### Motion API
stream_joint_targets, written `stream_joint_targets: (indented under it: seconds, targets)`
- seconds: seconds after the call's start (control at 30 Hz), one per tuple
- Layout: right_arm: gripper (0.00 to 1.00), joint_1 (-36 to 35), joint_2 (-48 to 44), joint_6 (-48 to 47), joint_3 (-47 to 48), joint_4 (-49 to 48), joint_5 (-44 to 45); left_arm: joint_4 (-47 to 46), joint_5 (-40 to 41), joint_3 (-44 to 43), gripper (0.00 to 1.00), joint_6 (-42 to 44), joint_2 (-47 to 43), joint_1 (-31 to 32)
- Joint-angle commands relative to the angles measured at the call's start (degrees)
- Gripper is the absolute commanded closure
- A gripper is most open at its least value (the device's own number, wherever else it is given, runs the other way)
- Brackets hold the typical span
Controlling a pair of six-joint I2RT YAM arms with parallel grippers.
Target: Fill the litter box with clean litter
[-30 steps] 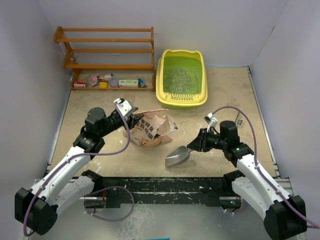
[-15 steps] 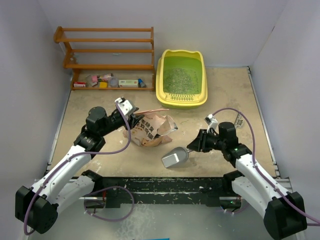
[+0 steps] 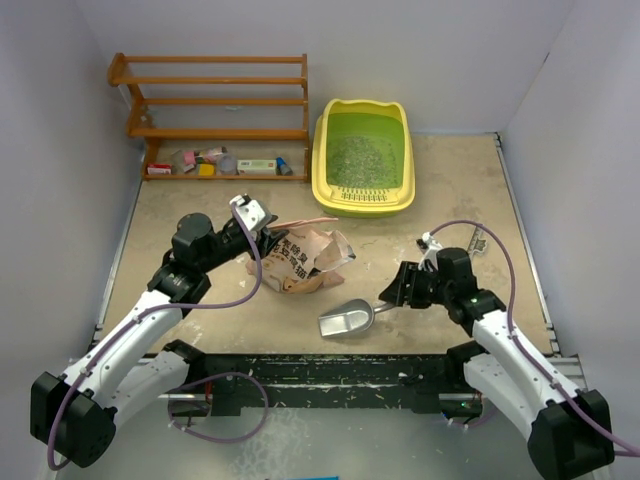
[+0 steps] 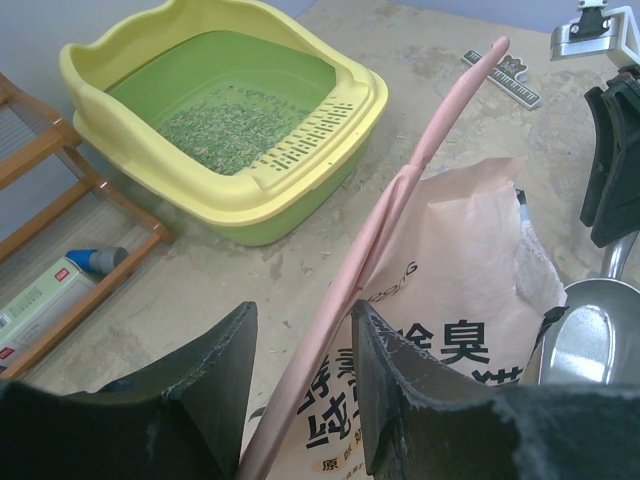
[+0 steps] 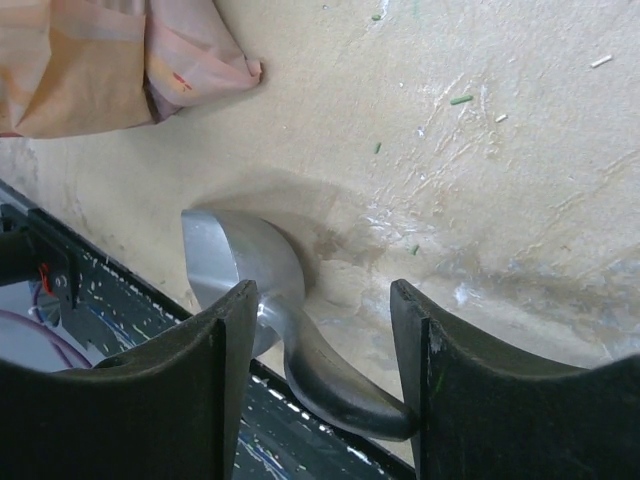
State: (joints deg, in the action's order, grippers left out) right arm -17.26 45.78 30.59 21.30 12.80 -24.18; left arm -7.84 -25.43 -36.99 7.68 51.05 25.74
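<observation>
The yellow litter box [image 3: 362, 204] with a green floor stands at the back centre and holds a patch of pale granular litter [image 3: 355, 158]. Both also show in the left wrist view, the box [image 4: 230, 195] and the litter [image 4: 225, 120]. The crumpled pink printed bag [image 3: 305, 260] lies mid-table. My left gripper [image 3: 266, 232] has its jaws apart around the bag's raised pink rim [image 4: 400, 210]. The metal scoop [image 3: 347, 321] lies on the table. My right gripper [image 3: 393, 297] is open with the scoop's handle [image 5: 330, 380] between its fingers.
A wooden shelf rack [image 3: 215, 100] stands at the back left with small items on its bottom shelf. A small ruler-like strip [image 4: 510, 75] lies to the right. A black rail [image 3: 320, 375] runs along the near edge. Grey walls enclose the table.
The scoop has come down and moved left onto the table. My right gripper has opened and drawn back a little to the right. The left arm has barely moved.
</observation>
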Motion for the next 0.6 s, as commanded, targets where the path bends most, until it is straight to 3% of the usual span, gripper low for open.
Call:
stream_joint_targets:
  seconds: [0.0, 0.2, 0.47, 0.53, 0.57]
  targets:
    - [0.41, -0.15, -2.79, 0.78, 4.54, 3.41, 3.34, -1.03, -1.08, -2.95, 0.54, 0.23, -0.39, -0.07]
    - [0.40, -0.23, -3.07, -2.15, 11.49, 6.73, 4.36, 0.41, 2.25, -3.03, 0.53, 1.63, -1.96, -0.07]
    - [0.40, -0.23, 4.66, -7.97, 19.65, 5.64, -3.08, 5.77, 6.20, -4.08, 0.49, 6.11, -1.18, -0.03]
    - [0.40, -0.23, 6.95, -9.84, 22.48, 6.23, -3.62, 6.96, 6.41, -3.98, 0.54, 7.73, -1.37, -0.07]
    - [0.40, -0.23, 8.23, -10.65, 23.74, 6.23, -3.93, 7.74, 6.12, -3.82, 0.62, 8.79, -1.56, -0.07]
